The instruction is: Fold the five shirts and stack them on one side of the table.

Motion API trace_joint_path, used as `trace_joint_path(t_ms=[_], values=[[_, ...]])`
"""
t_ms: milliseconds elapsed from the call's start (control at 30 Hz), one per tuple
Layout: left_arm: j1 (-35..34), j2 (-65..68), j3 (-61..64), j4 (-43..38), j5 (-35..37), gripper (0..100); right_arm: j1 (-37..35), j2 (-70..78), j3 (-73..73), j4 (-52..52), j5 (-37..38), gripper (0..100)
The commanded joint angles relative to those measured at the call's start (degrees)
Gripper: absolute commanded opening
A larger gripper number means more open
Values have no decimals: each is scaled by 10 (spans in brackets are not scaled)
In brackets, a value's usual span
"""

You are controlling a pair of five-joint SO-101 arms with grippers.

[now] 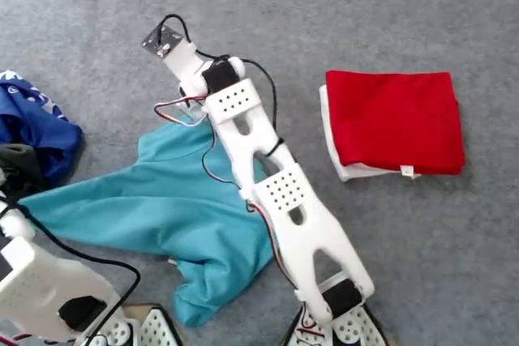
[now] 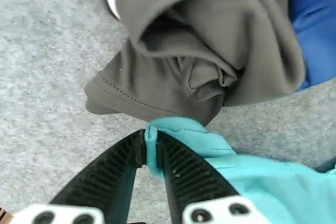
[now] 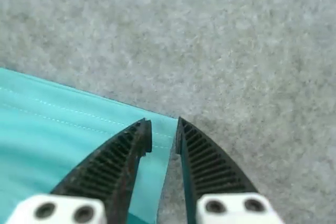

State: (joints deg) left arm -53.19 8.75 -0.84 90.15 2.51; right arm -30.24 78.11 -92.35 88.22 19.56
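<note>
Currently the left claw (image 2: 151, 139) pinches a fold of the teal shirt (image 2: 257, 179), whose long axis stretches toward the right claw (image 3: 163, 128), slightly parted astride its corner.

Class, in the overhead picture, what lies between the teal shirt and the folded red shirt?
In the high view, bare grey felt table cover separates the spread teal shirt from the folded red shirt; the white right arm reaches over part.

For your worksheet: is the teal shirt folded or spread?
Spread, not folded: the teal shirt lies open and rumpled across the table.
</note>
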Motion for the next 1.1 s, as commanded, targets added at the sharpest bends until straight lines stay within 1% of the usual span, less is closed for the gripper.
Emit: trace_joint_path(t_ms=[0,67,100,333,500,600,800,967,1067], values=[[27,-28,38,-29,-5,28,-4,-6,-33,5,-37,166],[36,-30,64,-45,-4,28,-4,-5,-19,5,-44,213],[37,-31,73,-50,-3,28,-4,-7,-4,4,-43,219],[39,-28,113,-102,-2,28,0,-9,82,-19,-41,162],[39,-28,133,-146,-1,28,1,-8,77,-20,-40,69],[39,-28,132,-155,-1,28,1,-8,77,-20,-40,15],[41,-28,114,-154,23,29,6,-8,61,-16,-43,14],[53,-33,104,-151,24,29,23,-10,-36,12,-44,14],[65,-27,91,-155,42,29,29,-52,-30,21,-44,14]])
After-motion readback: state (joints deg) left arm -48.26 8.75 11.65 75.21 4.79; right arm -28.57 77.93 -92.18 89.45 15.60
